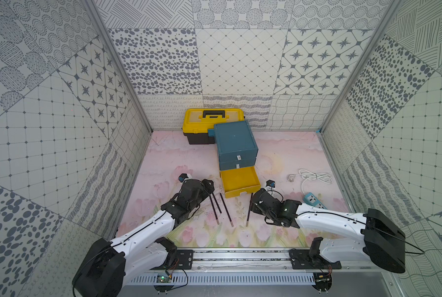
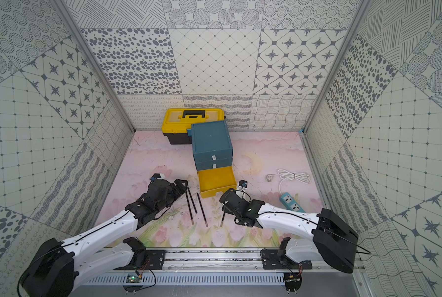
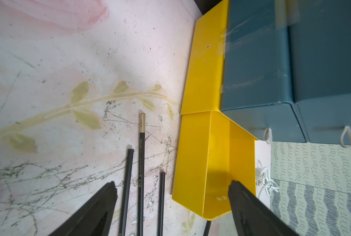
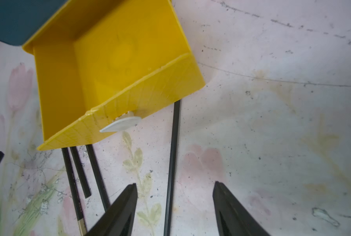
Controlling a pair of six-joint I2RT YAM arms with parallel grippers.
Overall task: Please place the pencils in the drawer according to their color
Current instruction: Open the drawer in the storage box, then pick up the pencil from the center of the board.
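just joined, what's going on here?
Two arms work at a drawer cabinet. Its yellow bottom drawer is pulled out and looks empty. Four dark pencils lie on the table in front. The left tool hangs open over three of them; the right tool straddles the fourth pencil, open, gripping nothing.

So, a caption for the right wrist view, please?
Open right end effector over one black pencil, near the yellow drawer.

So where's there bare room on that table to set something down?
Bare mat: left of the teal cabinet, in front of the yellow toolbox; between cabinet and white cable. Crowded: ahead of the yellow drawer, where pencils lie by the left gripper and right gripper.
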